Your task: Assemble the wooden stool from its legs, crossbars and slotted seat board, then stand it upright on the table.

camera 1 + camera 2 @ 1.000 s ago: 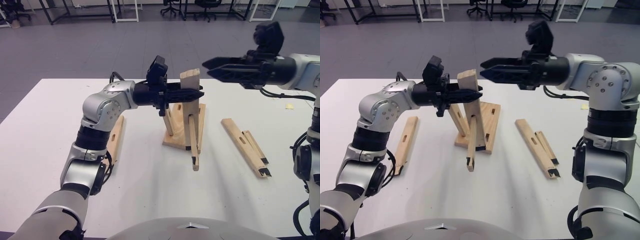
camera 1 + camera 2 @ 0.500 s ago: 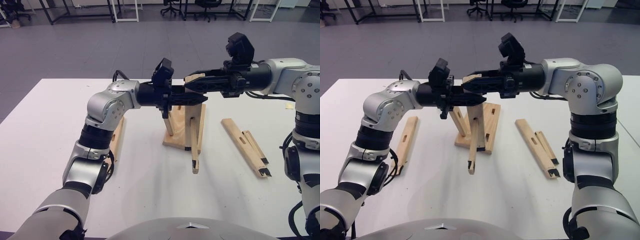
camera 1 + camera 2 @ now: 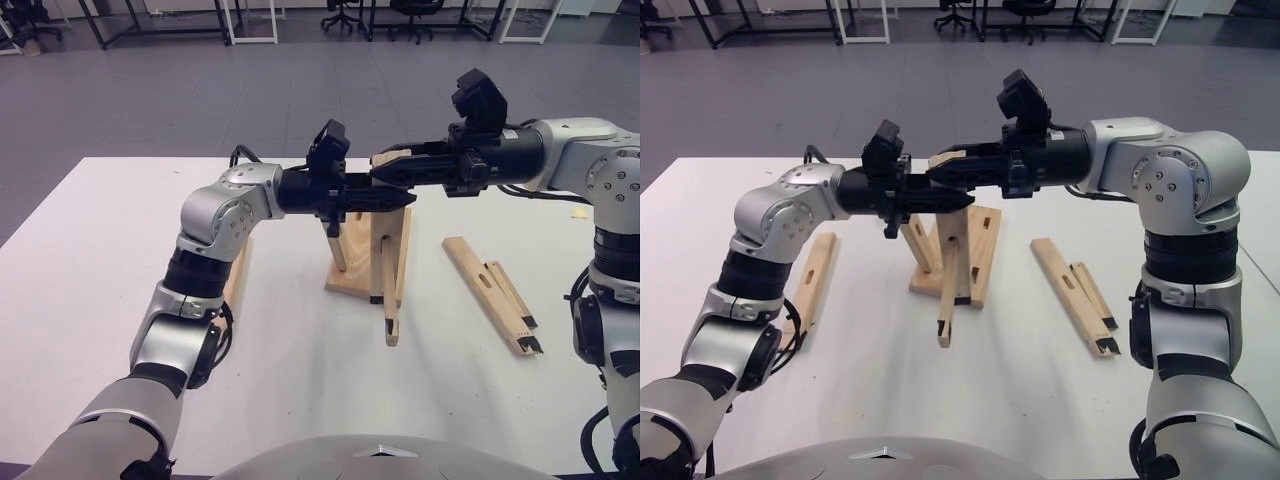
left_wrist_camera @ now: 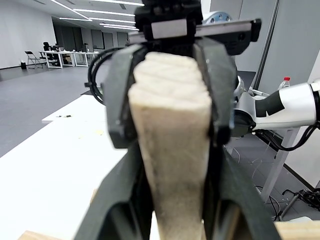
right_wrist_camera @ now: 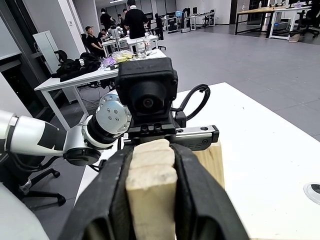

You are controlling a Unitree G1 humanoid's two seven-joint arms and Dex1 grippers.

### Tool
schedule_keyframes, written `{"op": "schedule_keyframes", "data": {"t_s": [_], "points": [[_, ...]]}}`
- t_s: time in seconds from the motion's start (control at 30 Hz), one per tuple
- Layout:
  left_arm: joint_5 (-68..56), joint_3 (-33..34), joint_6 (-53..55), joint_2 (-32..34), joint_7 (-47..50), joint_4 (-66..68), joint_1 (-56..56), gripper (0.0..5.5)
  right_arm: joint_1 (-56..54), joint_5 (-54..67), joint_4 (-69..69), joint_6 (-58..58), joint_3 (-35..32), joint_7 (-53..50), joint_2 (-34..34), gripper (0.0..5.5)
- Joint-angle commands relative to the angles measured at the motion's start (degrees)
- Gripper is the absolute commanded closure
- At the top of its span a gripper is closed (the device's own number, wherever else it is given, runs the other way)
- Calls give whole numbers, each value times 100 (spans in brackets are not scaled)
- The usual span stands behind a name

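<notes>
I see L gripper (image 3: pixel 404 198) and R gripper (image 3: pixel 380 173) both clamped from opposite sides on top of the upright leg (image 3: pixel 383 245), loose pieces (image 3: pixel 482 278) flat on table (image 3: pixel 300 385) to its R.

Bright, even indoor light, ceiling strip lamps (image 4: pixel 82 19), soft shadows on table (image 3: pixel 90 280)

White desk (image 3: pixel 300 390) carries slotted seat board (image 3: pixel 986 243) at centre; single wooden piece (image 3: pixel 812 275) at left; paired wooden pieces (image 3: pixel 482 282) at right.
</notes>
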Motion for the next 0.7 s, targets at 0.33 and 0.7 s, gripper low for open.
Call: {"op": "schedule_keyframes", "data": {"t_s": [0.33,0.7], "points": [[227,340,-249,-92,112,386,-308,301,352,-33,31,-74,-205,-45,-143,449],[197,1187,-637,-113,1022,275,-741,176,1027,-337,-235,-504,-1054,-986,-285,449]]}}
